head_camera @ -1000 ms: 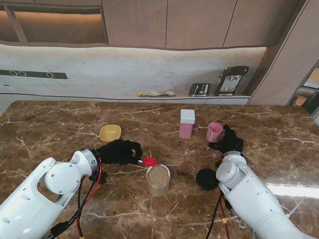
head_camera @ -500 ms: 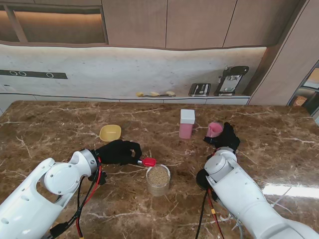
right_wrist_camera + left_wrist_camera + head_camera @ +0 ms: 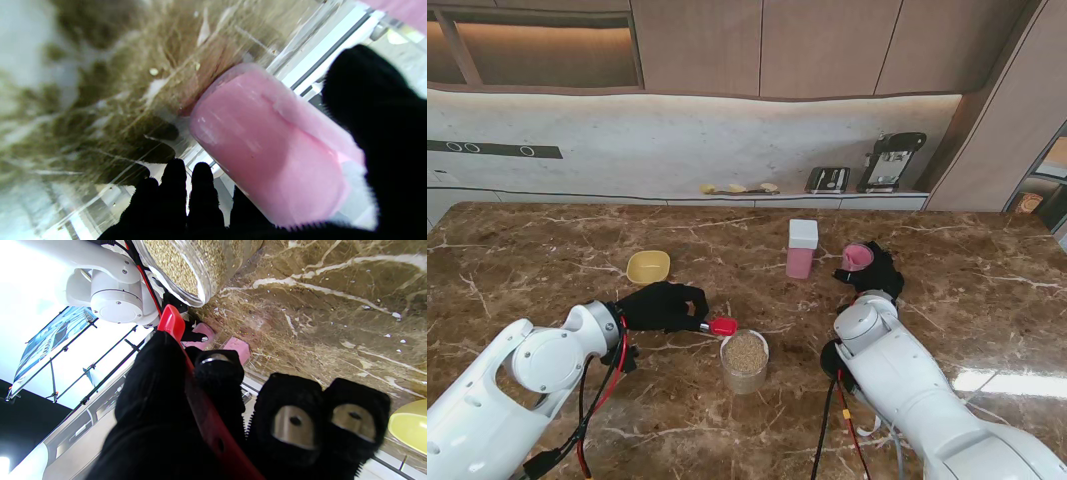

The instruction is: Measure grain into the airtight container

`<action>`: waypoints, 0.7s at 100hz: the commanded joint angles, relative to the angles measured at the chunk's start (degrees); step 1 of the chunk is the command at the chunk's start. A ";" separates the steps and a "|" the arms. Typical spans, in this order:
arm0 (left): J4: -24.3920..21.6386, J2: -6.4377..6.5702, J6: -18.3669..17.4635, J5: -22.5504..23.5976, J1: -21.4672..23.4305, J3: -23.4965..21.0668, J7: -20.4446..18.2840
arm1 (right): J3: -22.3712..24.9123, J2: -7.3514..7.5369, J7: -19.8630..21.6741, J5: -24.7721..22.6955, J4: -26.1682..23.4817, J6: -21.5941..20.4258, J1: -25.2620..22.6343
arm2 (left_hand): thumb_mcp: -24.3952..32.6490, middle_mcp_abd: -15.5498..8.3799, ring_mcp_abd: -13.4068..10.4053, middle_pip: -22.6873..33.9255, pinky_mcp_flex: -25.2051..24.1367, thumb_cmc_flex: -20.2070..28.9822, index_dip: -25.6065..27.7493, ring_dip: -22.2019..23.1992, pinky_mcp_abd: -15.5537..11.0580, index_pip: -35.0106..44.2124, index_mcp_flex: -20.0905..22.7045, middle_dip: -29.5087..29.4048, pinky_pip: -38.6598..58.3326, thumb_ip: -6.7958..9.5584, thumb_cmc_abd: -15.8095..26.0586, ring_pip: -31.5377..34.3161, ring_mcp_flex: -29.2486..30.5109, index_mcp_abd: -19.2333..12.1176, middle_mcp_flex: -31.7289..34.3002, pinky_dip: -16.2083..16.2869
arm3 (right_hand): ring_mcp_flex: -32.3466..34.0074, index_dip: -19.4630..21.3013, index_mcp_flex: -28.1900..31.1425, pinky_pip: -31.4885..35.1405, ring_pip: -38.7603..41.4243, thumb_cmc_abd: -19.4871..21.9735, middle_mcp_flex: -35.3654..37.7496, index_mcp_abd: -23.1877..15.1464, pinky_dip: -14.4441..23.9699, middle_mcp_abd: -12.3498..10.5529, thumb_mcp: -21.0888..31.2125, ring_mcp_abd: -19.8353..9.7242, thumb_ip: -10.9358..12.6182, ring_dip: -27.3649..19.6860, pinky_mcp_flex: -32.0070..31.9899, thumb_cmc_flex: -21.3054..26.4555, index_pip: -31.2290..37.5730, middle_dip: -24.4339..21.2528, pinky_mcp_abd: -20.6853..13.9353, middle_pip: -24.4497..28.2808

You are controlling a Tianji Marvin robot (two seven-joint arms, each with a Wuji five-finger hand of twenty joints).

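Red scoop (image 3: 722, 326) long axis left-right, bowl pointing right above grain jar (image 3: 745, 361); left hand (image 3: 664, 305) grips handle. Right hand (image 3: 879, 270) is open around 1 pink cup (image 3: 857, 258).

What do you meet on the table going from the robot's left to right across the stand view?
Yellow bowl → left hand → red scoop → jar of grain → pink container with white lid → pink cup, with the right hand open around it.
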 commanded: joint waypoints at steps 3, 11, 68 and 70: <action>0.05 0.08 0.31 0.17 0.21 0.18 -0.02 | 0.61 -0.91 0.88 1.27 1.85 -0.09 0.29 | 1.52 -4.34 0.55 -0.18 0.64 2.20 1.41 -0.13 -1.64 1.94 2.68 0.58 8.68 1.45 1.89 2.73 1.49 -8.47 2.68 0.57 | -0.99 0.26 3.59 5.18 0.41 1.61 0.51 -4.12 2.68 -1.96 -1.60 0.19 -1.69 0.18 3.71 1.51 1.00 -1.39 8.29 2.52; 0.00 0.10 0.36 0.26 0.23 0.08 -0.11 | 1.20 -1.20 0.67 1.88 2.48 -0.39 0.59 | 1.53 -4.37 0.54 -0.22 0.60 2.18 1.36 -0.13 -1.67 1.95 2.66 0.57 8.66 1.45 1.91 2.71 1.50 -8.57 2.69 0.57 | -0.83 -0.24 7.06 5.18 0.48 5.17 0.74 -6.69 3.01 -2.39 -4.10 -0.11 -1.08 0.23 3.65 3.11 2.51 -2.15 8.20 4.49; -0.07 0.09 0.35 0.37 0.80 -0.57 -0.01 | 3.31 0.18 1.58 2.68 -3.08 0.39 -2.07 | 1.51 -4.47 0.41 -0.28 0.27 2.08 1.07 -0.11 -2.01 2.08 2.59 0.57 8.47 1.43 1.91 2.46 1.50 -8.73 2.66 0.60 | 1.46 -11.37 19.74 4.08 0.88 21.84 8.61 -15.61 5.41 -6.29 -16.22 -1.72 -2.19 0.43 2.62 11.75 25.21 -4.39 7.32 10.88; -0.05 0.08 0.31 0.35 0.80 -0.58 0.03 | 3.39 0.34 1.63 2.53 -3.53 0.42 -2.29 | 1.53 -4.47 0.41 -0.28 0.27 2.10 1.06 -0.10 -2.01 2.09 2.60 0.57 8.47 1.44 1.90 2.46 1.50 -8.73 2.66 0.60 | 1.78 -11.88 20.19 4.01 0.87 21.79 9.28 -15.63 5.46 -6.32 -16.42 -1.78 -2.90 0.42 2.63 12.23 25.84 -4.48 7.34 10.74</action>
